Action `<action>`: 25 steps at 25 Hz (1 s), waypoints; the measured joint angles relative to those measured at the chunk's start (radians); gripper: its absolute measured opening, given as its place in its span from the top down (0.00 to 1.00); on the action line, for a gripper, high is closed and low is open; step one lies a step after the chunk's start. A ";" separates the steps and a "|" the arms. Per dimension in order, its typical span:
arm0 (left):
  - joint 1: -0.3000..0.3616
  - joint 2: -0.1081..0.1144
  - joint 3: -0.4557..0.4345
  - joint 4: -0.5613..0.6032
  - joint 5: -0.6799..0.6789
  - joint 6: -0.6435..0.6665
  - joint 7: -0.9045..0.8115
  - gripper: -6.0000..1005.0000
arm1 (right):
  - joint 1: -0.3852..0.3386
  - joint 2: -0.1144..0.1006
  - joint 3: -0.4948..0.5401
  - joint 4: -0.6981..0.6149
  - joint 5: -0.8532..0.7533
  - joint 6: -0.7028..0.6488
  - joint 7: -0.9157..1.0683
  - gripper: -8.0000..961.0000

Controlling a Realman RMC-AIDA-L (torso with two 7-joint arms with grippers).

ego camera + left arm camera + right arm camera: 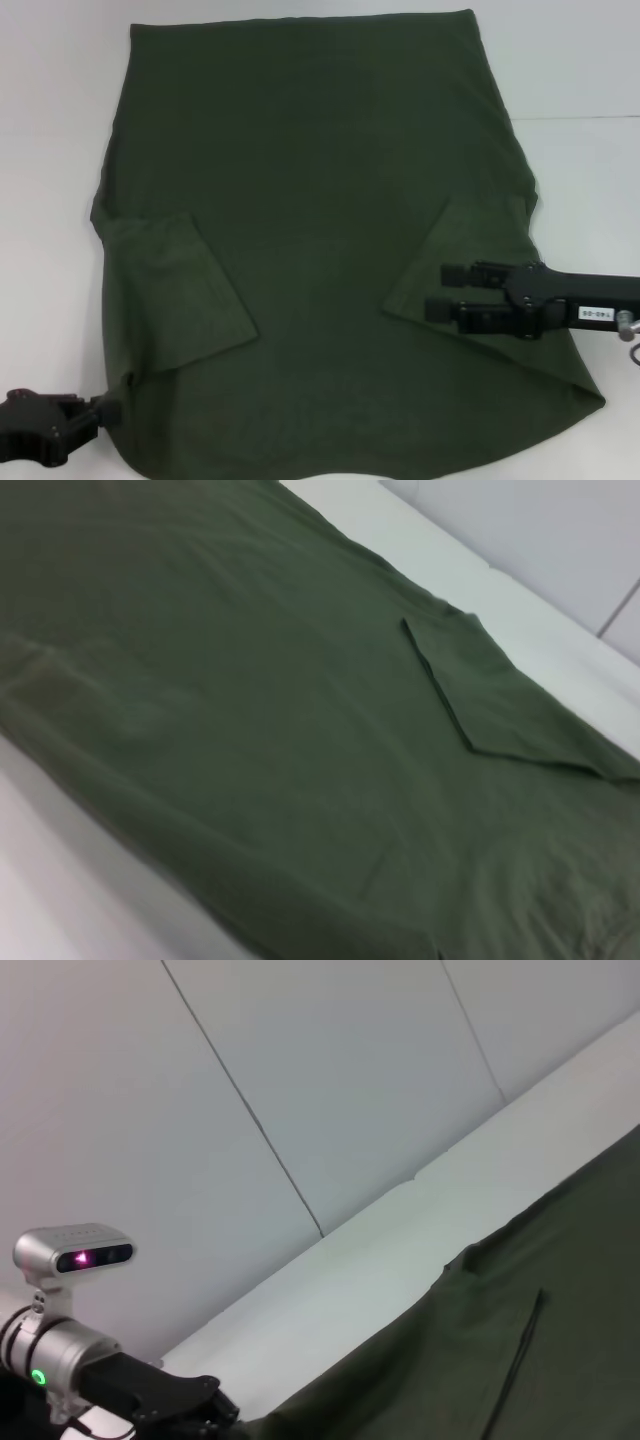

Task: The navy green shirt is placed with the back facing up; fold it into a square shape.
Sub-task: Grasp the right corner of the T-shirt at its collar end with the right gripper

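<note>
Here, the navy green shirt lies spread flat on a white desk, plain back upward, filling most of the head view. Both short sleeves are already turned inward onto the body: the left sleeve lies as a slanted flap near the shirt's left edge, and the right sleeve lies as a matching flap near the right edge.

The right tool reaches in from the right side, level over the folded right sleeve. Its two dark fingers point toward the shirt's middle with a wide gap between them, and no cloth shows between them — it appears to hold nothing. It does not touch the fabric.

The left tool sits at the near left corner of the shirt, right against the cloth's edge. It grips the cloth. The left wrist view shows the smooth green cloth and the far sleeve flap; the right wrist view shows the shirt's edge, the desk and the left arm's wrist camera.

Judging from this, the sleeve folds are done and the long side folds come next — each tool would need to hold an outer edge and carry it toward the centre line without dragging the sleeves open.
</note>
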 joint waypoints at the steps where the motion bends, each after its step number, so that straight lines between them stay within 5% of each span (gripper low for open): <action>1: -0.001 0.000 -0.005 -0.003 -0.004 0.001 -0.007 0.93 | -0.005 -0.007 0.000 0.000 -0.002 -0.008 0.023 0.08; 16: -0.009 0.001 -0.029 -0.084 -0.078 0.007 -0.053 0.93 | -0.149 -0.087 0.020 -0.130 -0.030 -0.109 0.360 0.08; 25: -0.008 0.001 -0.031 -0.091 -0.079 -0.007 -0.054 0.93 | -0.178 -0.114 0.226 -0.132 -0.260 -0.108 0.396 0.08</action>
